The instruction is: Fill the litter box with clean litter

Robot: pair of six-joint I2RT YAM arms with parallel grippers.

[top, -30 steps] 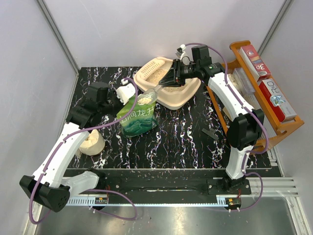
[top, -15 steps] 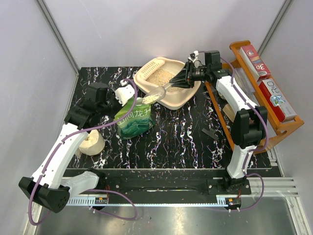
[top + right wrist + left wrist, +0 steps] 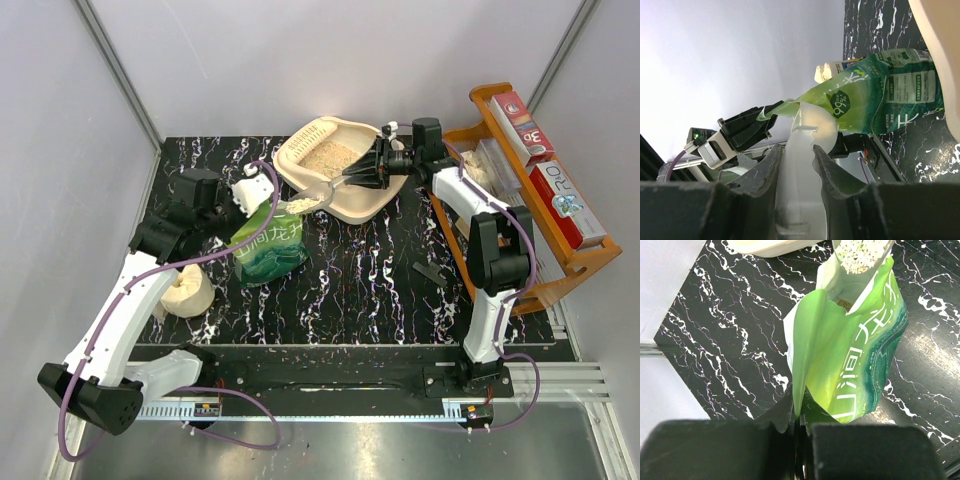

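The litter box held some clean litter, far from full. The right gripper clasped a loaded scoop; the left gripper pinched the bag

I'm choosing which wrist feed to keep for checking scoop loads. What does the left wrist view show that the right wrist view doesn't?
Only the left wrist view shows the clean litter heaped above the open mouth of the green bag. Only the right wrist view shows the handle of the scoop clamped in the right end effector. Both show the green bag pinched at its lip by the left end effector, the marbled table and a sliver of the litter box.
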